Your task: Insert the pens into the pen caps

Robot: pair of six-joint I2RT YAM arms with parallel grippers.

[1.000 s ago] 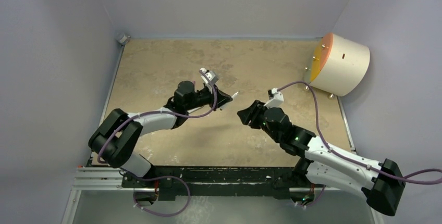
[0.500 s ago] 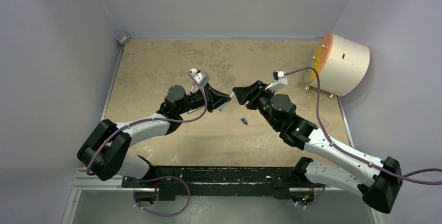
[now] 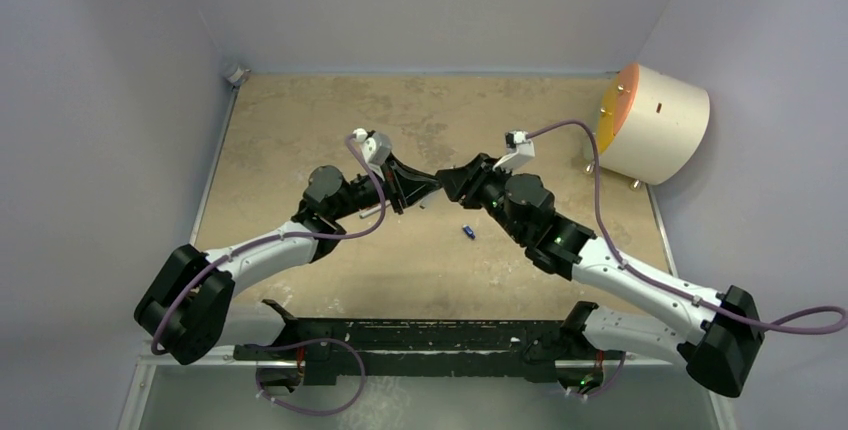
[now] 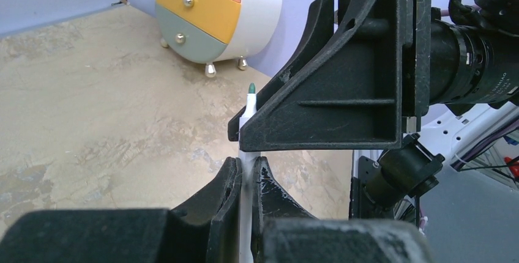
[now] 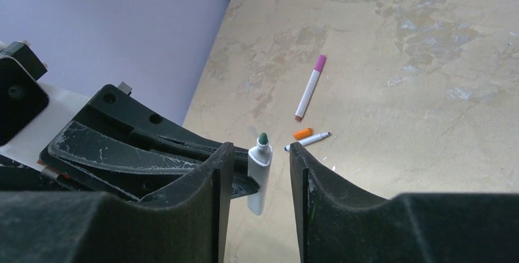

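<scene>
Left gripper (image 4: 243,180): fingers pressed together on the lower barrel of one uncapped pen, the held pen (image 4: 247,109). The barrel runs straight on from the pinch, its dark green tip outermost and bare.

Right gripper (image 5: 260,148): fingers spread, one on each side of the held pen just below its tip. A gap is seen on both sides, so no contact is recorded. From the left wrist, one right finger is seen crossing the barrel close above the left fingertips.

Governing relation: the held pen already lies between the right jaws, with its long axis across their line of closing. The right gripper is therefore judged placed to clamp the exposed upper barrel. Little free barrel remains between the two grippers, and a clash of fingers is judged the main risk.

No cap is carried by either gripper. The blue cap (image 3: 467,231) lies on the table (image 3: 300,120), below the held pen and slightly to its near side. From the right wrist, further out from the held pen, an orange cap (image 5: 302,133) lies just beside a second uncapped pen (image 5: 308,140). A pink-capped pen (image 5: 310,87) lies beyond these.

Capping of the held pen is judged not yet begun.
</scene>
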